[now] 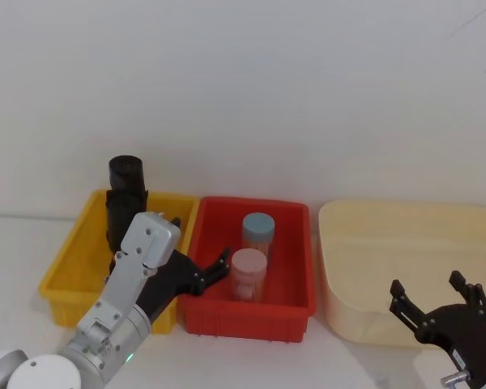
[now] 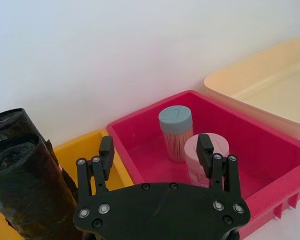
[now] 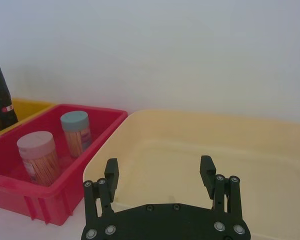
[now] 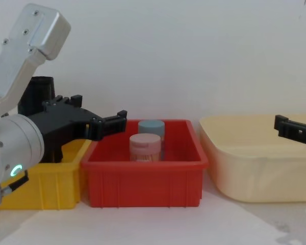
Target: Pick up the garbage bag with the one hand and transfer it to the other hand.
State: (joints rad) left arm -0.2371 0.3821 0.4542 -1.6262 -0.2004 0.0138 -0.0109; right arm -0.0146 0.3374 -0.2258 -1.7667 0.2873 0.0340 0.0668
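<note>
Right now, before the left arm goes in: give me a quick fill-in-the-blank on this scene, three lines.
1. The garbage bag stands upright in a bin whose colour is ____.
2. The red bin holds a blue-lidded jar and, nearer the robot, a jar with a ____ lid.
3. The left gripper, near the garbage bag, and the right gripper, by the cream tub, both hold nothing and are ____.

Missing words: yellow; pink; open.

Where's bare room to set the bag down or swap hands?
The cream tub is bare inside, by the open right tool. The red bin has floor free right of the two jars. The yellow bin is crowded: garbage bag, open left tool.
</note>
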